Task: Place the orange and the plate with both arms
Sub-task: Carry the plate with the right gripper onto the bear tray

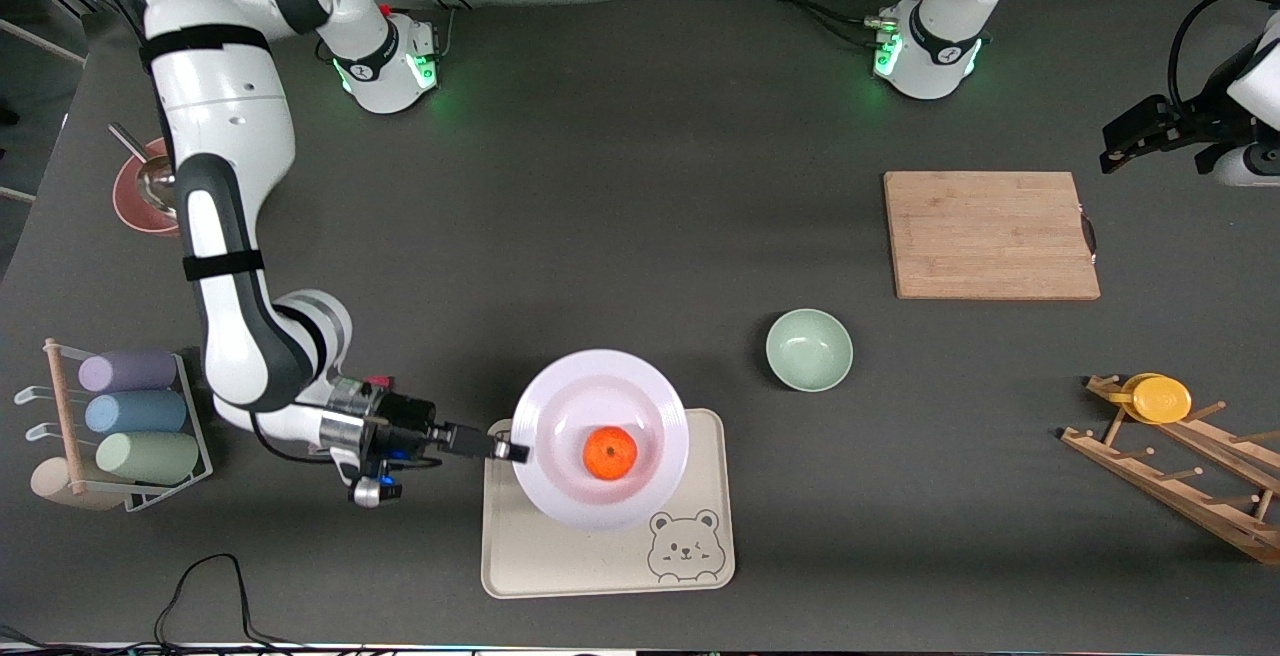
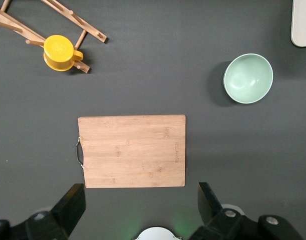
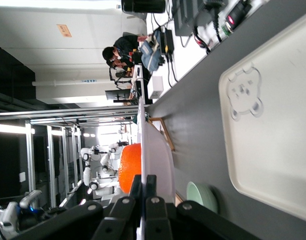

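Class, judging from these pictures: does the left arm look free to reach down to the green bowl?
Probably yes. The left gripper hangs open past the cutting board, and the green bowl sits uncovered with nothing beside it.

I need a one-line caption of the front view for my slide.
Right end effector grips the rim of the plate carrying the orange above the bear tray; left end effector waits open.

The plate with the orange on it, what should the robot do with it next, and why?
Probably lower it. The right pincer grips the plate by its rim, well above the tray, with the orange sitting on it. The left pincer waits past the cutting board.
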